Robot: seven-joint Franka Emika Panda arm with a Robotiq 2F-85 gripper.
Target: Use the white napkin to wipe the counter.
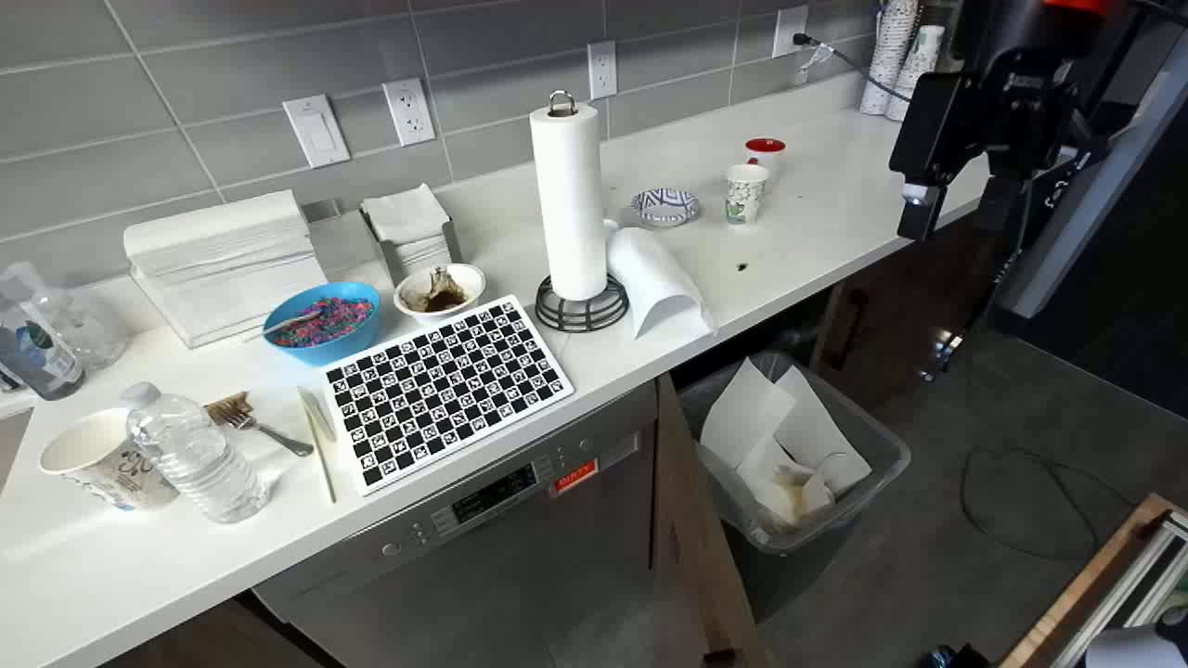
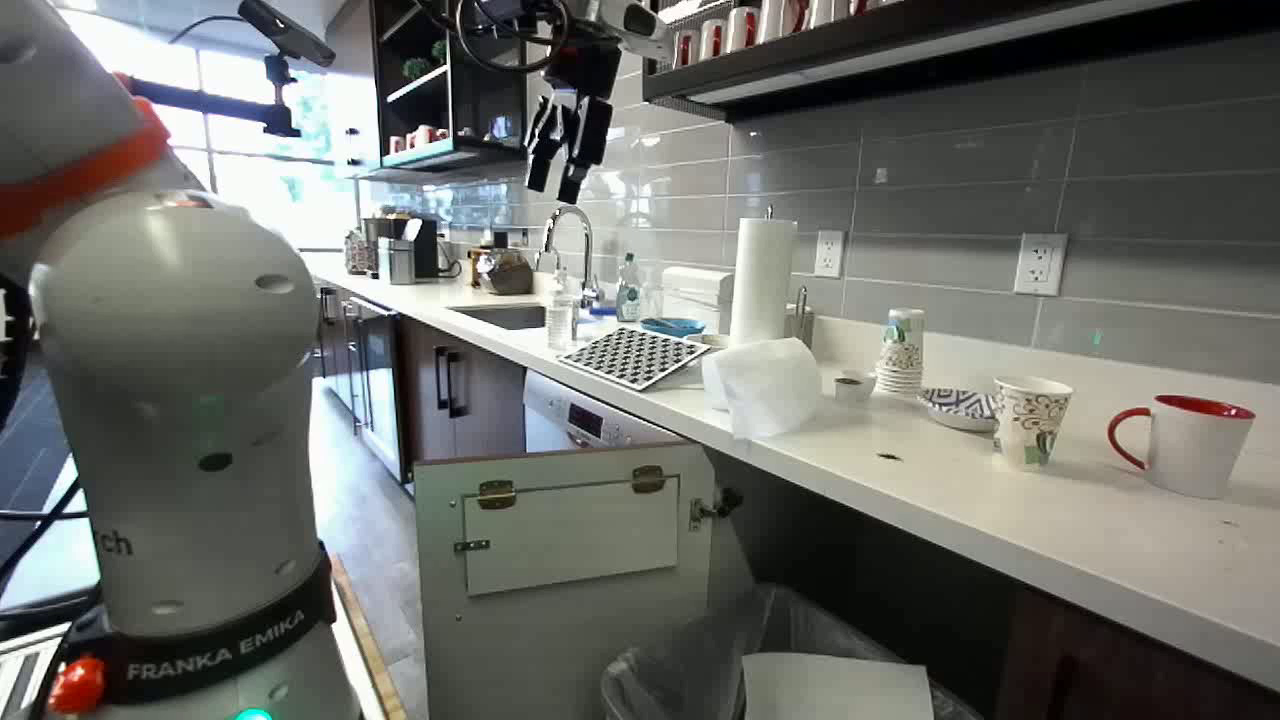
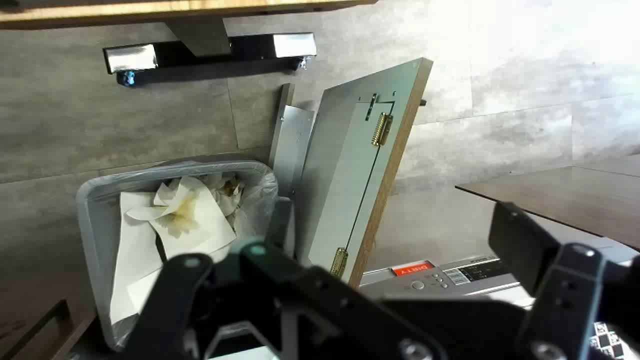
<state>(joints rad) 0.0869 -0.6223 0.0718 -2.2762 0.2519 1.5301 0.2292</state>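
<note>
A curled white paper sheet, which fits the white napkin [image 1: 652, 276], rests on the counter beside the paper towel roll, also seen in an exterior view [image 2: 765, 388]. I cannot tell whether it is loose or joined to the roll. The white counter [image 1: 640, 366] runs along the wall, also seen in an exterior view [image 2: 950, 500]. A small dark spot [image 1: 742, 267] lies on it. My gripper [image 1: 956, 218] is open and empty, high above the counter's level and apart from the sheet. In the wrist view its fingers [image 3: 400, 232] are wide apart over the cabinet door and dishwasher.
The paper towel roll [image 1: 568, 199] stands upright on a wire base. A paper cup [image 1: 745, 193], a red-rimmed mug [image 2: 1185, 445] and a patterned bowl [image 1: 665, 206] stand farther along. A patterned board [image 1: 450, 394] lies near the front edge. An open cabinet door [image 2: 570, 560] and bin [image 3: 87, 225] are below.
</note>
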